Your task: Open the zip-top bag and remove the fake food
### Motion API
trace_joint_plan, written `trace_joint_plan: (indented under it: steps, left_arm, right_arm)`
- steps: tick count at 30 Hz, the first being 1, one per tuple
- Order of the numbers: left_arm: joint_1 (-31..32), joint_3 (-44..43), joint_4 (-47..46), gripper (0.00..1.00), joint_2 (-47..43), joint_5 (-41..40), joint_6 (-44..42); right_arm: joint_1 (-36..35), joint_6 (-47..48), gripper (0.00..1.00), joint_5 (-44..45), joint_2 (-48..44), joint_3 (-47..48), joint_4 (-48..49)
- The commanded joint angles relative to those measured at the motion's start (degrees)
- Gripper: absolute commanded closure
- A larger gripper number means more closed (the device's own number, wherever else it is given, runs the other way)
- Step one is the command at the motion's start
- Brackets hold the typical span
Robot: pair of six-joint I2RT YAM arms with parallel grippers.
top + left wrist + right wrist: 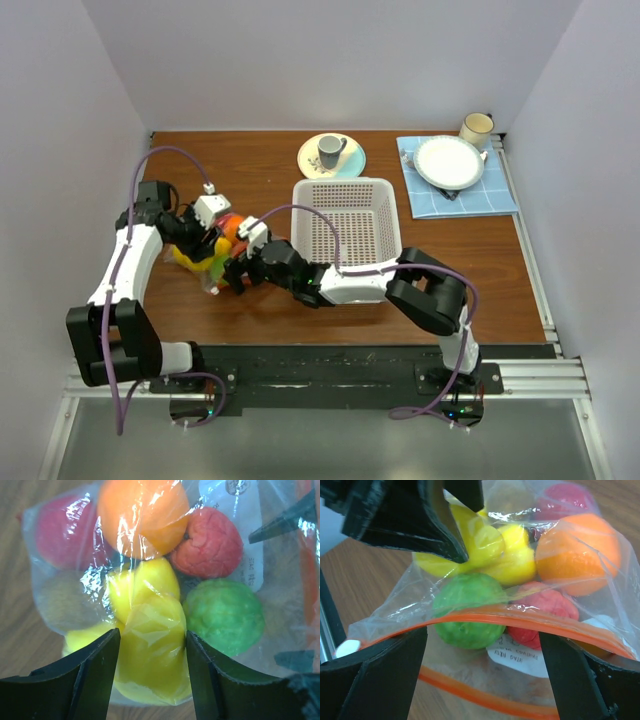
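The zip-top bag (287, 605) is raised over the wooden table (250, 165), at 9 o'clock from the white perforated basket (345, 183) and between the two grippers. The fake food sits inside it: a yellow piece (150, 645) at centre, a green piece (225, 615) at its 3 o'clock, an orange ball (142, 515) at 12 o'clock, a red piece (210, 542) at 1 o'clock, and a dark red piece (60, 530) and a tan piece (62, 600) on the 9–10 o'clock side. The orange zip strip (520, 622) is parted: one half arches up and the other lies below it. The left gripper (153, 632) is partly open, with its fingers on either side of the yellow piece over the plastic; firm contact cannot be confirmed. The right gripper (482, 632) is fully spread at the bag mouth, with the raised strip spanning from finger to finger and nothing clamped. A saucer with a grey mug (330, 152) stands at 12 o'clock from the basket, and a blue cloth (490, 200) carrying a white plate (449, 162) lies at 2 o'clock.
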State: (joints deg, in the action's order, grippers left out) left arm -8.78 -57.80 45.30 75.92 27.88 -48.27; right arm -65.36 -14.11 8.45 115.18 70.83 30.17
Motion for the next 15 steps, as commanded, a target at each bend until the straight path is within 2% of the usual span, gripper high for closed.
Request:
trace_joint_plan:
  steps: [1, 11, 15]
  left_arm:
    - [-0.3, 3.7, -3.9, 0.40, 0.3, -2.4, -2.4]
    - [0.0, 5.2, -2.8, 0.41, 3.1, 0.6, -2.9]
    - [0.8, 8.7, -2.2, 0.43, 4.8, 2.5, -2.7]
  right_arm:
    - [-1.5, 0.6, 0.01, 2.0, 1.4, -0.5, 1.2]
    - [-3.1, 0.7, 0.01, 3.6, 5.8, 1.8, -1.0]
    - [-3.8, 0.7, 0.01, 3.9, 7.2, 4.5, -1.4]
